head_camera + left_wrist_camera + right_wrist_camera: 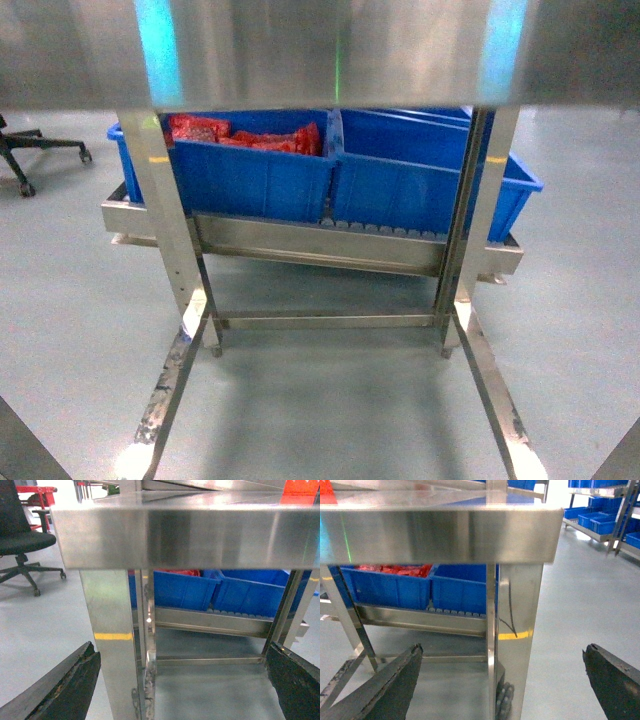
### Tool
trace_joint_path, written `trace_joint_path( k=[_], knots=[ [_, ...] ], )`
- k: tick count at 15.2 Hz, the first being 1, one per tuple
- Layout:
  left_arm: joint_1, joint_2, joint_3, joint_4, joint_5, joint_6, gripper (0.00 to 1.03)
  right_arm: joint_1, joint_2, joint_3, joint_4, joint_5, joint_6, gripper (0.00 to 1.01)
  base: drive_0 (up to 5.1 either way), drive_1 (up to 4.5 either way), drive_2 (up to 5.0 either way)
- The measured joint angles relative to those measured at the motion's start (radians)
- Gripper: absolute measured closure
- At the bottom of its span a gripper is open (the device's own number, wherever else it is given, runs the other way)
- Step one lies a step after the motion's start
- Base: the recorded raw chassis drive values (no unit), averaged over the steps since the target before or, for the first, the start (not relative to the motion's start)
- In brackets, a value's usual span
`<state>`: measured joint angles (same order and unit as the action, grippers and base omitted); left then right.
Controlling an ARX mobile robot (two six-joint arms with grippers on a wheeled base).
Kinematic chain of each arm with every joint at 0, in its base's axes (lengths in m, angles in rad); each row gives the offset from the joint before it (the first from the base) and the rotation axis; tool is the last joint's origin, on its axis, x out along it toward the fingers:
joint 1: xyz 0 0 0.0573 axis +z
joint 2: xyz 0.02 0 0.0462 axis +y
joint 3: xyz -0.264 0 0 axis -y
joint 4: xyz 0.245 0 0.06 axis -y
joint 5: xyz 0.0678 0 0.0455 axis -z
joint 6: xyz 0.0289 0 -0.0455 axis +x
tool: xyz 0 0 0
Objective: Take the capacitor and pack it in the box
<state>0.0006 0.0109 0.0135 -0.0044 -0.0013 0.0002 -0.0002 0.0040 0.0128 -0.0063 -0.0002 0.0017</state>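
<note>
Neither the capacitor nor the box is fully seen in any view. Both the left gripper and the right gripper are held spread wide and empty, below the steel table edge. If raised blindly toward 12 o'clock, that edge could be struck.

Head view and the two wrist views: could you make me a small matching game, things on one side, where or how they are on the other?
Things:
1. left blue bin
2. right blue bin
3. office chair
4. yellow stripe

Descriptions:
A. stands on the grey floor
B. holds red packets
C. marks a steel table leg
D. shows no contents from here

Pairs: 1-B, 2-D, 3-A, 4-C
</note>
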Motion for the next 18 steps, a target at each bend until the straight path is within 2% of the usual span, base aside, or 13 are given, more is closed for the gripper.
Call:
trace_joint_path(
  k=[18],
  knots=[
    [0.000, 0.000, 0.000, 0.000, 0.001, 0.000, 0.05, 0.000, 0.000, 0.000, 0.001, 0.001, 0.001, 0.03, 0.0, 0.00, 0.0]
  ],
)
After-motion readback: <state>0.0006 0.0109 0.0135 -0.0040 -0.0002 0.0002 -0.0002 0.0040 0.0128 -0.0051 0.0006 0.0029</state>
